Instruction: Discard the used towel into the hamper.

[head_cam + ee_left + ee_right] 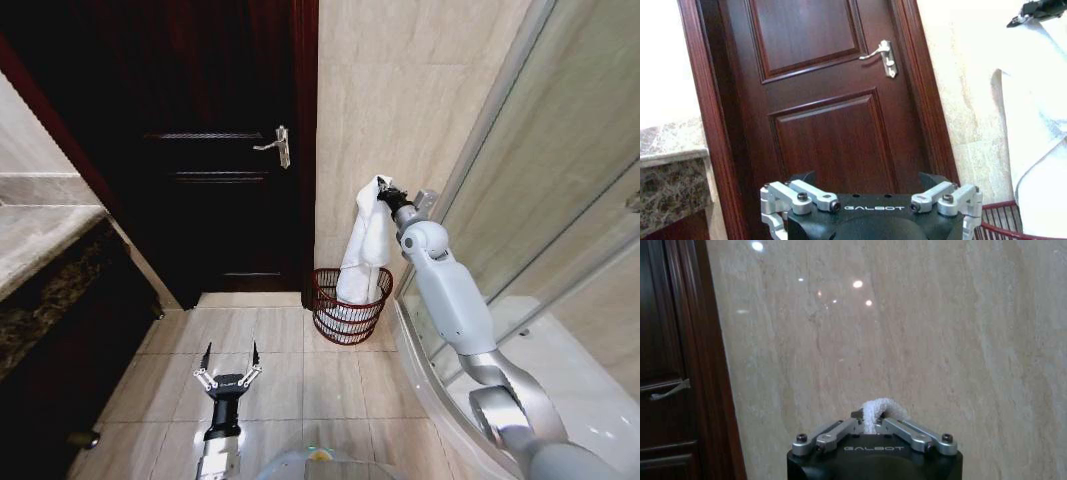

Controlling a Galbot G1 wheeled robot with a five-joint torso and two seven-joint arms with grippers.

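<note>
Beige tile floor [270,370] and a marble wall [400,90] frame the scene: the towel [366,245], white, hangs from the right claw [383,194], which is clamped on its top fold, and its lower end drops into the hamper [350,306] standing on the floor against the wall, just beside the dark door [220,150]. Right of the hamper runs the glass shower screen [560,170], along which the right arm reaches. Lower down, near the robot, the left claw [230,356] hovers over the floor with fingers spread and nothing in them, well apart from the hamper, with a stone worktop [40,235] off to its left.
</note>
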